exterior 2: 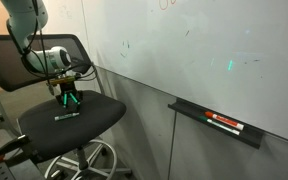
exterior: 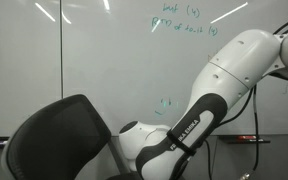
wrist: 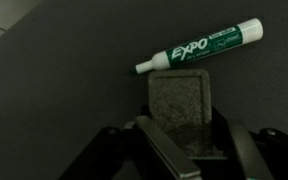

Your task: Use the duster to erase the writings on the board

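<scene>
In the wrist view the grey felt duster [wrist: 181, 100] lies on the dark chair seat, between my gripper's [wrist: 187, 142] fingers, which are closed against its two sides. A green EXPO marker [wrist: 199, 47] lies just beyond the duster on the seat. In an exterior view my gripper [exterior 2: 69, 102] points down at the seat, with the marker [exterior 2: 67, 117] in front of it. The whiteboard [exterior 2: 204, 50] carries green writing near its top [exterior: 184, 20]. In an exterior view the gripper is out of sight below the picture's lower edge.
The black office chair [exterior 2: 99, 120] stands close to the whiteboard wall. A marker tray [exterior 2: 224, 124] with markers hangs under the board. My arm [exterior: 219, 95] reaches down in front of the board. A cable hangs down past the ledge [exterior: 239, 140].
</scene>
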Robot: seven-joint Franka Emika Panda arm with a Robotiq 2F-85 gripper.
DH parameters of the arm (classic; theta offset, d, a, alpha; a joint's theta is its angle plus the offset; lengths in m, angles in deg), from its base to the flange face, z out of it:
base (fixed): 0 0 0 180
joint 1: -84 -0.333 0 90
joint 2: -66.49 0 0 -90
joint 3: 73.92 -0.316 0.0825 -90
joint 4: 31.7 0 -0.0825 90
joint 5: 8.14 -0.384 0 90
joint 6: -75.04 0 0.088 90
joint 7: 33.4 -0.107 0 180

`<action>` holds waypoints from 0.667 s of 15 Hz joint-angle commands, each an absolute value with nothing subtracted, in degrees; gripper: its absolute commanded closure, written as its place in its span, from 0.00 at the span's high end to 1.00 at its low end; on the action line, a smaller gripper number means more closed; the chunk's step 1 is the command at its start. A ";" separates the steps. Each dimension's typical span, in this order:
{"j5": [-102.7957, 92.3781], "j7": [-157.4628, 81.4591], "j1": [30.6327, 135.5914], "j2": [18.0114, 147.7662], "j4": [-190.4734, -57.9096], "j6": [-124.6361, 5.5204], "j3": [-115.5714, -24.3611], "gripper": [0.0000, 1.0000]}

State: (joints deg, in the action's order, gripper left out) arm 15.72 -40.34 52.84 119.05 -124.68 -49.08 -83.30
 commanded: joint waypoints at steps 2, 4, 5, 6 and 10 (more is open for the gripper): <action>14.94 -40.32 52.93 115.22 -126.27 -48.92 -83.00 0.31; 15.76 -40.55 52.86 113.16 -127.08 -49.86 -82.68 0.31; 16.19 -40.71 52.80 112.07 -127.40 -50.23 -82.44 0.31; 17.64 -41.13 52.31 110.76 -127.86 -51.03 -81.64 0.31; 21.77 -43.70 51.95 106.48 -129.00 -53.49 -79.32 0.31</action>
State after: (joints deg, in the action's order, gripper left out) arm 18.80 -40.99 52.72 111.30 -125.36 -50.65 -81.63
